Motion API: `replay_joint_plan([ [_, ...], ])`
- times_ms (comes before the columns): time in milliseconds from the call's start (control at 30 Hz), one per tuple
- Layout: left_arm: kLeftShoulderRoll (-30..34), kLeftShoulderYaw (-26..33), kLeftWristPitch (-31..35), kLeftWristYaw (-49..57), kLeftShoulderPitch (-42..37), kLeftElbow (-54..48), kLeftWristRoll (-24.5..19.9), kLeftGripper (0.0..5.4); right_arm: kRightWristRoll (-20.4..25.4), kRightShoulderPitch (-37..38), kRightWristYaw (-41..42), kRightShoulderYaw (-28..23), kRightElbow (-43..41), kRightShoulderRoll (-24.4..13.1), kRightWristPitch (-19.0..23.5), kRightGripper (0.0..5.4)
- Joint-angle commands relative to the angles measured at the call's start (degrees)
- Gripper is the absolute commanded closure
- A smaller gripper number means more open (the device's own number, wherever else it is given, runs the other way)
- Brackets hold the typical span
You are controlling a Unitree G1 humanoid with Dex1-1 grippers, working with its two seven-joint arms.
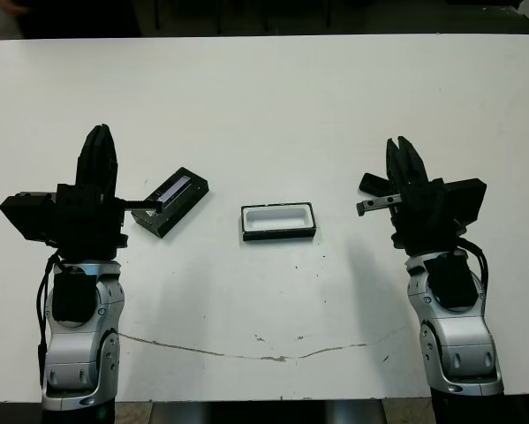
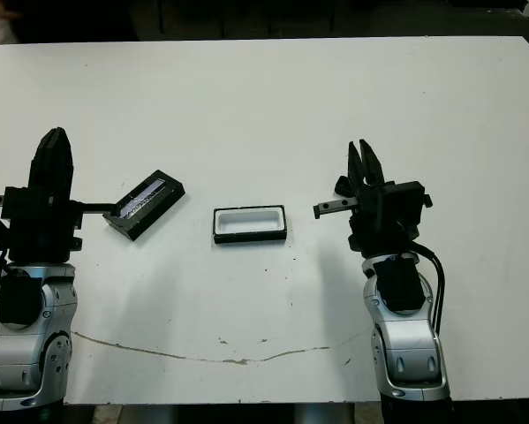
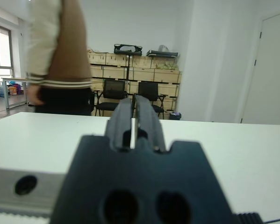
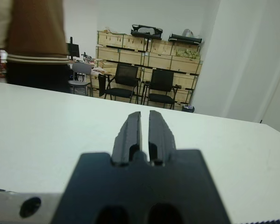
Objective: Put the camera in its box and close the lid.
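Observation:
The box (image 1: pixel 279 221), a shallow black tray with a white lining, lies open at the table's middle. To its left the lid (image 1: pixel 171 201), flat and black with a silvery stripe, lies at an angle. My left gripper (image 1: pixel 99 132) stands shut and empty just left of the lid, fingers pointing away from me. A small black piece, the camera (image 1: pixel 369 183), peeks out from behind my right gripper (image 1: pixel 401 143), mostly hidden. That gripper is shut and empty, to the right of the box. Neither wrist view shows the task's things.
A thin crack line (image 1: pixel 246 355) runs across the white table (image 1: pixel 273 97) near its front edge. A person (image 3: pixel 60 56) stands beyond the far edge at the left. Chairs and stacked crates line the back wall.

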Motion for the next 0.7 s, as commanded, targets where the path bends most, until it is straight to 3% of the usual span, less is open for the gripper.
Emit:
replay_joint_plan([
  [33, 0.6, 0.0, 0.6, 0.0, 0.6, 0.5, 0.1, 5.40, 0.0, 0.4, -0.3, -0.2, 0.9, -0.1, -0.3, 5.40],
  [467, 0.0, -1.3, 0.4, 0.2, 1.5, 0.3, 0.3, 5.40, 1.5, 0.0, 2.1, -1.8, -0.1, -3.0, 0.8, 5.40],
  [600, 0.1, -1.1, 0.6, 0.6, 1.8, -0.1, 0.3, 5.40, 3.5, -2.7, 5.9, -5.3, -1.1, -7.9, 2.7, 5.40],
  [700, 0.0, -0.8, 1.0, 0.5, 2.0, -0.4, -0.5, 5.40, 7.8, -6.5, 11.5, -9.1, 0.5, -13.9, 4.9, 5.40],
])
